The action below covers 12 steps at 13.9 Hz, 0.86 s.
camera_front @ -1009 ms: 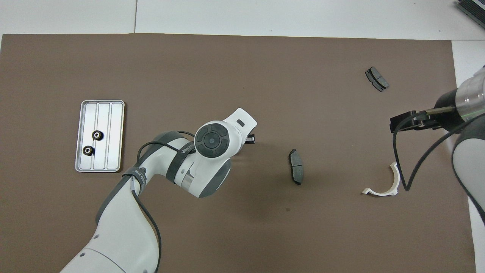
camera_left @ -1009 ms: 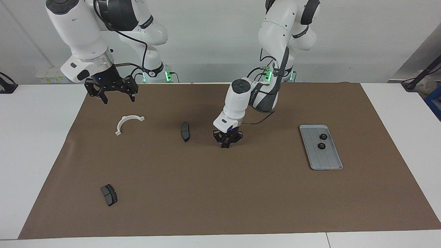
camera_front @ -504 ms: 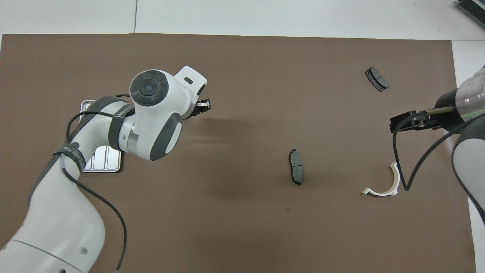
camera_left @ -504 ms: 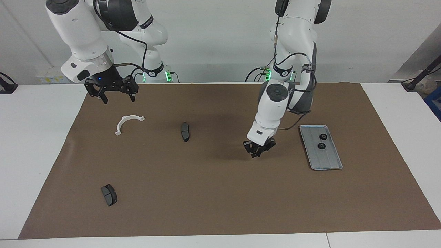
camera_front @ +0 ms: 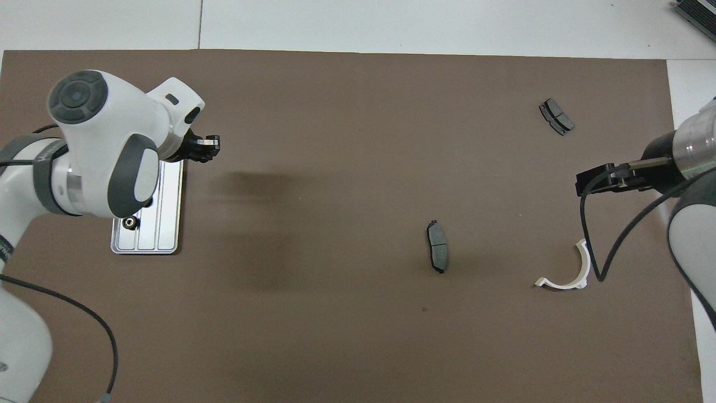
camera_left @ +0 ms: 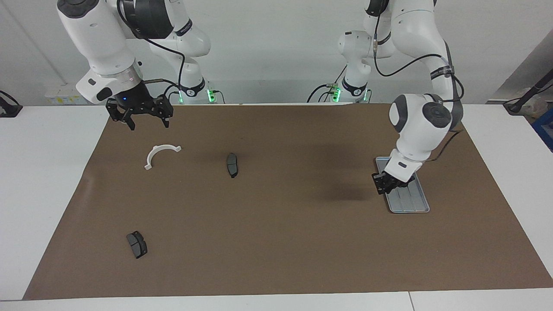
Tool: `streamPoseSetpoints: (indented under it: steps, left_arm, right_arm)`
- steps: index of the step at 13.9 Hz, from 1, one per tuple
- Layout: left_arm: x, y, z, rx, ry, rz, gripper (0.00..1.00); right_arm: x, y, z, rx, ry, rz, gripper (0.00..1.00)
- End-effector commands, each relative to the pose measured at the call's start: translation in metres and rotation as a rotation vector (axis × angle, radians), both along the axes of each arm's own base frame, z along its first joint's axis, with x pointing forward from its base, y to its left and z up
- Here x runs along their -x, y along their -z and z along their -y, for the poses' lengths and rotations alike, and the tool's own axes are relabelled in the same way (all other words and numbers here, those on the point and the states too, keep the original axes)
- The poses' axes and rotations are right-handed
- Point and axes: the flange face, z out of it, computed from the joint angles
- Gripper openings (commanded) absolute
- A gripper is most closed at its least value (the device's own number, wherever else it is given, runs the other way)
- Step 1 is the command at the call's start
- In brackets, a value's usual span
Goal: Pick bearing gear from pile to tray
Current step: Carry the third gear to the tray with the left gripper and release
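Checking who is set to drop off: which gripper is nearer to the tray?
Left. The left gripper hangs at the tray's edge, shut. The right gripper waits open at the other end of the table, near the white half-ring.

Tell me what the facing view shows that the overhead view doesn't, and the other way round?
Only the facing view shows both arms' bases.

Only the overhead view shows a black gear lying in the tray.

Both show the tray, the left end effector, shut, above its edge, the half-ring, and two brake pads.
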Motion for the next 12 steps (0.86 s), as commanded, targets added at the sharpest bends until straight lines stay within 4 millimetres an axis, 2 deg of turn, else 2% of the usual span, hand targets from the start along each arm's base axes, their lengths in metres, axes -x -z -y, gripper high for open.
streamPoseSetpoints:
  steps: [1,2,4,5,6,7,8,10,11,12]
  left_arm:
    - [0.027,0.013,-0.048,0.037,0.072,-0.03,0.04]
    - [0.033,0.017,-0.054,0.053,0.088,-0.036,0.05]
    - [0.042,0.022,-0.056,0.054,0.096,-0.051,0.12]
    - [0.043,0.024,-0.056,0.054,0.098,-0.057,0.24]
    - [0.043,0.023,-0.055,0.055,0.098,-0.059,0.42]
    - [0.043,0.021,-0.055,0.055,0.097,-0.055,0.54]
    - [0.043,0.018,-0.053,0.054,0.095,-0.05,0.69]
    - [0.041,0.005,-0.05,0.054,0.095,-0.034,0.85]
    - [0.04,-0.003,-0.049,0.054,0.096,-0.022,1.0]
    - [0.04,-0.017,-0.048,0.054,0.095,-0.008,1.0]
  right_arm:
    - [0.006,-0.003,-0.004,-0.019,-0.001,0.001,1.0]
    - [0.006,-0.003,-0.004,-0.019,-0.002,0.001,1.0]
    - [0.006,-0.003,-0.004,-0.019,0.0,0.001,1.0]
    - [0.006,-0.003,-0.003,-0.019,0.0,0.001,1.0]
    - [0.006,-0.003,-0.003,-0.019,0.0,0.001,1.0]
    - [0.006,-0.003,-0.004,-0.019,-0.002,0.001,1.0]
    - [0.006,-0.003,-0.004,-0.019,-0.002,0.001,1.0]
    - [0.006,-0.003,-0.004,-0.019,-0.002,0.001,1.0]
    - [0.006,-0.003,-0.004,-0.019,0.0,0.001,1.0]
    - [0.006,-0.003,-0.003,-0.019,0.002,0.001,1.0]
